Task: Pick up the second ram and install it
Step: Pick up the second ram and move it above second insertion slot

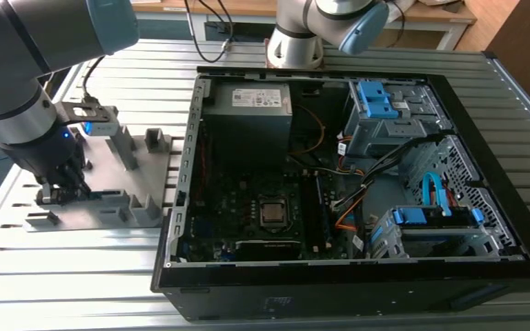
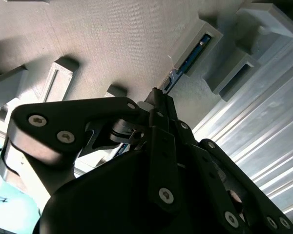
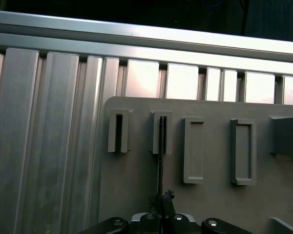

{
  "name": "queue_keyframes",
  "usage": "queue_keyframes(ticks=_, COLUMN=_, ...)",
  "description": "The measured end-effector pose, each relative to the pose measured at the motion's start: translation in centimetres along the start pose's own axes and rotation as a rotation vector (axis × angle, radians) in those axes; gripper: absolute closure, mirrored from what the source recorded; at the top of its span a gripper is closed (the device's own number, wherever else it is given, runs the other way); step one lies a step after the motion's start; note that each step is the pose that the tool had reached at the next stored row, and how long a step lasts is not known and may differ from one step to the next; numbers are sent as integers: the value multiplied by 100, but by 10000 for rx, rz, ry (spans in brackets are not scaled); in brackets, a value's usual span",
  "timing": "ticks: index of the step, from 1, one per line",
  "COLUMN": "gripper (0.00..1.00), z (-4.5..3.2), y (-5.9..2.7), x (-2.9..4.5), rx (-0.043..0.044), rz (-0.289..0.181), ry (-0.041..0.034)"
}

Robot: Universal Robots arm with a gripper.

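At the exterior view's left, the gripper (image 1: 61,192) reaches down into the grey plastic fixture (image 1: 108,207) on the slatted aluminium table (image 1: 63,276), and its tips are hard to make out among the posts. In both wrist views the jaws look pinched closed on the second ram (image 3: 160,161), which stands on edge with its far end in a fixture slot. Edge-on, its chips cannot be seen. In the second wrist view the gripper body hides the near end. The open computer case (image 1: 339,296) lies at the exterior view's right.
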State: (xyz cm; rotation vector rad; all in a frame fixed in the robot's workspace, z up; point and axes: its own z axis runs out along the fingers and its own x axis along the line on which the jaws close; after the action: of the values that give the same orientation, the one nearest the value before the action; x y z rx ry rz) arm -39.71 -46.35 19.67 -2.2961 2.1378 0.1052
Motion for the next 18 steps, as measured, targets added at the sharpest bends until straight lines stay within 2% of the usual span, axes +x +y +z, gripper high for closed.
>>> queue_keyframes(ticks=7, gripper=87, z=-9, y=0, x=-1, rx=5, rz=0, ry=-4)
queue_keyframes(ticks=13, gripper=87, z=-112, y=5, x=-6, rx=0, rz=1, ry=0)
queue_keyframes(ticks=18, gripper=87, z=-161, y=7, x=-9, rx=0, rz=0, ry=0)
